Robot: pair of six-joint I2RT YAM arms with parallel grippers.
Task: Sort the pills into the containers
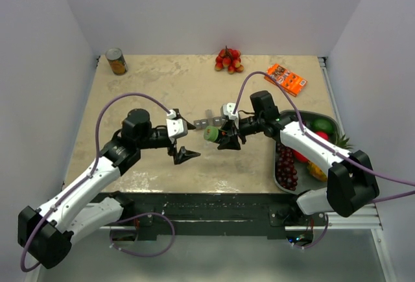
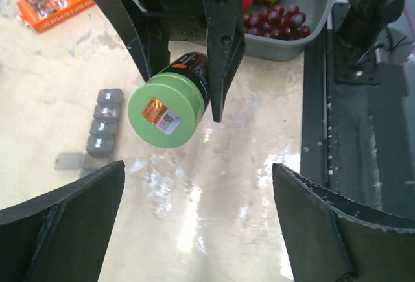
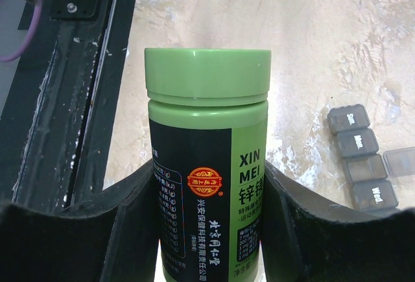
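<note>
Our right arm reaches inward, the right gripper pinching the green bottle sideways, cap toward the left gripper. That one hangs higher opposite, jaws spread wide and empty. The containers lie on the table just beyond the bottle.

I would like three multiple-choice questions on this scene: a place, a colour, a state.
1. Where on the table does the tin can stand? A far left corner; B near right edge; C the middle.
2. What colour is the cap of the bottle held by the right gripper? A white; B green; C red.
3. How is the left gripper? A shut on the bottle; B shut on the can; C open, empty.
1 A: the top view shows it at the far left corner. 2 B: the right wrist view shows green. 3 C: its fingers stand wide apart, nothing between.
</note>
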